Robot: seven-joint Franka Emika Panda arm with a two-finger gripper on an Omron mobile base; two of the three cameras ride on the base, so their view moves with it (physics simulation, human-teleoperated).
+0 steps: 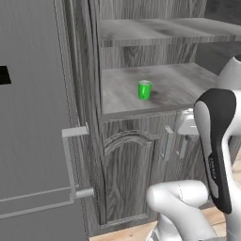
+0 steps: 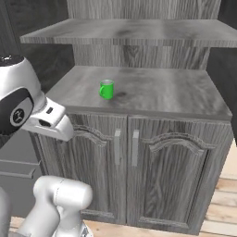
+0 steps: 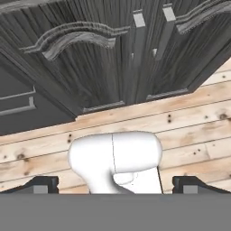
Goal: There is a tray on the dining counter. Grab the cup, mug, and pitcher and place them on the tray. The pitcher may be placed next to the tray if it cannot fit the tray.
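Note:
A small bright green mug [image 1: 144,89] [image 2: 107,89] stands upright on the grey wood-grain top of a cabinet counter [image 1: 181,82] [image 2: 166,92], left of its middle. My gripper [image 3: 116,184] is open, its two dark fingertips [image 3: 43,182] far apart with nothing between them. It hangs in front of the cabinet doors, below the countertop and well short of the mug, and looks down at the floor. The tray, the cup, the pitcher and the dining counter are out of view.
A shelf [image 1: 164,28] [image 2: 129,30] runs low over the counter above the mug. Two closed cabinet doors with vertical handles [image 2: 118,146] [image 3: 140,20] sit below. A tall grey appliance door with a bar handle [image 1: 70,160] stands at the left. The floor [image 3: 189,122] is pale wood planks.

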